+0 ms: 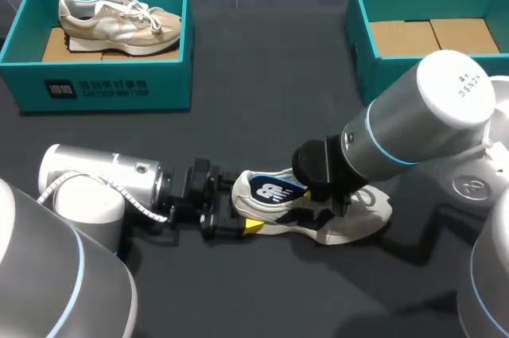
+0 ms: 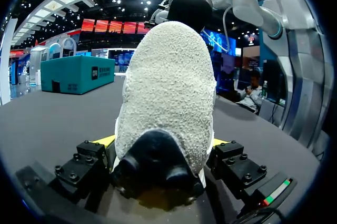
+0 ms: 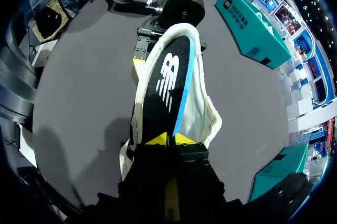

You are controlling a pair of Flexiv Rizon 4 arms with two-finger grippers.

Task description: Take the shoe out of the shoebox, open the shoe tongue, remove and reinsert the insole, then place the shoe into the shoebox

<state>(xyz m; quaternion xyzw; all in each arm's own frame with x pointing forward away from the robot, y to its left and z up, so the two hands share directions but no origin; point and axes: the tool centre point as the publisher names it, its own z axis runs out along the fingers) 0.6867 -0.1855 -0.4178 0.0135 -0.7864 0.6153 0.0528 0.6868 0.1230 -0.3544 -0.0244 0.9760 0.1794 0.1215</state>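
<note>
With the left end effector [image 2: 162, 142] clamped on the heel of the shoe [image 1: 350, 223] lying on the desk [image 1: 262, 115], and the right end effector [image 3: 169, 139] pinching the insole [image 3: 166, 81] just ahead, I'd guide the insole slowly along the shoe, keeping the heel pinned.

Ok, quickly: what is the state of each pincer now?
Left pincer: closed on the shoe, at its heel.
Right pincer: closed on the insole.
</note>
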